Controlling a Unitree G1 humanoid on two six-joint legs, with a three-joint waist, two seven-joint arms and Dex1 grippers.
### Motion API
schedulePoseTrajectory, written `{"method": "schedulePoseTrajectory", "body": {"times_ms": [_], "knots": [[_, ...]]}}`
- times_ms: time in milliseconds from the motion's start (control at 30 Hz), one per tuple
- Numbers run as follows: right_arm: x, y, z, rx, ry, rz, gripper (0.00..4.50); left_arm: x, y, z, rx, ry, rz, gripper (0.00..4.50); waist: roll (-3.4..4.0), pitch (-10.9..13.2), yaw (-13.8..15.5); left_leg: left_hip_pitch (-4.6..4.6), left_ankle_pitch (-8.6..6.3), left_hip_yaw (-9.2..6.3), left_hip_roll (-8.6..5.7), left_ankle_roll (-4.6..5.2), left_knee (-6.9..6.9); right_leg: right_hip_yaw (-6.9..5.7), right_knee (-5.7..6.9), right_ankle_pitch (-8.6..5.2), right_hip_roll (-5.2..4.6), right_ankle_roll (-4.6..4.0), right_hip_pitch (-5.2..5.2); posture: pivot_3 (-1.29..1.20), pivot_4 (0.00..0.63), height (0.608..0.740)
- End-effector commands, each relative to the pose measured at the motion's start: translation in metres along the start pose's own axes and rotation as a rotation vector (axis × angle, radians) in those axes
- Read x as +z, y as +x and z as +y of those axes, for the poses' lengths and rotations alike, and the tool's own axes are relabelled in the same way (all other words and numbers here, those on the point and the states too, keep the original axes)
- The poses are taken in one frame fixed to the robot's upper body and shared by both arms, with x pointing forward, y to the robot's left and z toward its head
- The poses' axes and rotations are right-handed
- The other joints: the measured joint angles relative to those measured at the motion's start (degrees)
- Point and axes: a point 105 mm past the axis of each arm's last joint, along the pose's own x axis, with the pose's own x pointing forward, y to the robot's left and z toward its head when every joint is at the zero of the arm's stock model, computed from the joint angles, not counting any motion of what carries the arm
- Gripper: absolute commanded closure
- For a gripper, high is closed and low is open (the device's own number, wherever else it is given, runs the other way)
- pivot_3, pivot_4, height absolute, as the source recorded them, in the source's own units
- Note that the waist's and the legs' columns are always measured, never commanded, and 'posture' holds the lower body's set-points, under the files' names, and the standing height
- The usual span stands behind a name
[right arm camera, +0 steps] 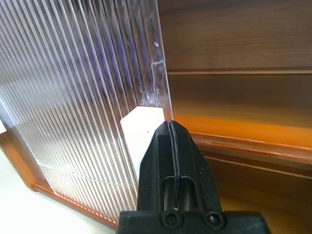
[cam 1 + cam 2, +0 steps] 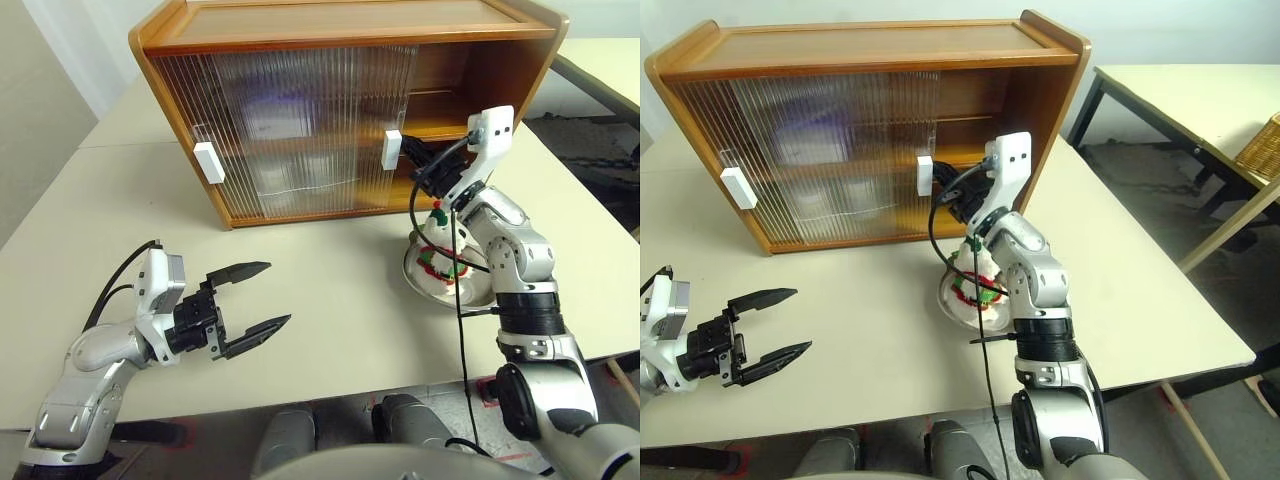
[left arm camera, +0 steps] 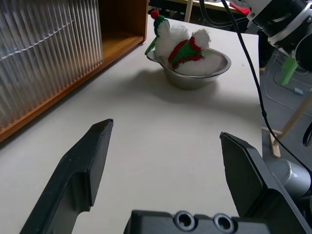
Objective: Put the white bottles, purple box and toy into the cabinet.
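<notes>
Left wrist view shows the toy [image 3: 183, 46] lying in a metal bowl [image 3: 214, 73] just beside the cabinet [image 2: 480, 70], probably soft and light, best pinched round its body, while left gripper [image 2: 255, 297] gapes empty and right gripper [image 2: 413, 152] is clenched by the door handle [image 2: 391, 149].

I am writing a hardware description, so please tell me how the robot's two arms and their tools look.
Both arms have silver-grey rounded metal shells with black joint rings. Each wrist carries a white camera housing. The left tool and the right tool each have two black, tapered, pointed fingers. Thin black cables run loosely along both arms.
</notes>
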Motion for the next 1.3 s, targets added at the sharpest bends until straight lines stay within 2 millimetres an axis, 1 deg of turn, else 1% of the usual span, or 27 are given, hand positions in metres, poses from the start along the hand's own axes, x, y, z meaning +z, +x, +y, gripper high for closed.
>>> {"method": "schedulePoseTrajectory", "body": {"times_ms": [33, 433, 733, 900, 1000, 1100, 1200, 1300], "knots": [[0.003, 0.006, 0.012, 0.034, 0.015, -0.007, 4.46, -0.003, -0.001, -0.001, -0.003, -0.012, 0.016, 0.00, 0.00, 0.0, 0.0, -0.01, 0.00, 0.00, 0.00, 0.00, 0.00, 0.00, 0.00, 0.00, 0.00, -0.01, 0.00, 0.03, 0.048, 0.740], [0.002, 0.017, 0.033, 0.082, 0.050, -0.015, 4.46, -0.002, -0.002, -0.002, 0.007, -0.018, 0.014, 0.00, 0.01, 0.0, 0.1, -0.02, -0.01, -0.01, 0.02, -0.03, -0.08, -0.02, 0.01, -0.07, 0.00, -0.12, -0.06, 0.03, 0.056, 0.740], [0.005, 0.017, 0.027, 0.067, 0.045, -0.018, 4.46, -0.002, -0.002, -0.001, 0.010, -0.020, 0.014, 0.00, 0.02, 0.0, 0.2, -0.04, -0.01, -0.01, 0.02, -0.04, -0.09, -0.02, 0.01, -0.15, 0.00, -0.26, -0.07, 0.03, 0.059, 0.740], [0.007, 0.021, 0.037, 0.095, 0.060, -0.024, 4.46, -0.002, -0.001, -0.001, 0.009, -0.019, 0.014, 0.00, 0.02, 0.0, 0.1, -0.04, -0.02, -0.01, 0.03, -0.04, -0.10, -0.02, 0.01, -0.16, 0.00, -0.27, -0.09, 0.03, 0.058, 0.740], [0.005, 0.022, 0.040, 0.099, 0.059, -0.020, 4.46, -0.002, -0.001, 0.000, 0.011, -0.017, 0.011, 0.00, 0.02, 0.0, 0.1, -0.04, -0.02, -0.01, 0.04, -0.05, -0.12, -0.02, 0.01, -0.15, 0.00, -0.26, -0.10, 0.04, 0.057, 0.740], [0.005, 0.020, 0.031, 0.072, 0.039, -0.012, 4.46, -0.002, -0.001, 0.000, 0.014, -0.017, 0.011, 0.00, 0.02, 0.0, 0.1, -0.04, -0.02, -0.01, 0.05, -0.05, -0.13, -0.02, 0.02, -0.15, 0.01, -0.26, -0.11, 0.04, 0.055, 0.740], [0.007, 0.012, 0.012, 0.028, 0.004, 0.007, 4.46, -0.002, -0.001, 0.000, 0.016, -0.016, 0.011, 0.00, 0.02, 0.0, 0.3, -0.05, -0.02, -0.01, 0.04, -0.06, -0.13, -0.02, 0.02, -0.15, 0.01, -0.26, -0.10, 0.04, 0.054, 0.740], [0.009, -0.004, -0.010, 0.005, -0.026, 0.049, 3.90, -0.002, -0.001, 0.001, 0.018, -0.015, 0.010, 0.00, 0.00, 0.0, 0.6, -0.07, -0.02, 0.00, 0.01, -0.08, -0.10, -0.02, 0.00, -0.16, -0.03, -0.26, -0.07, 0.03, 0.051, 0.740]]}}
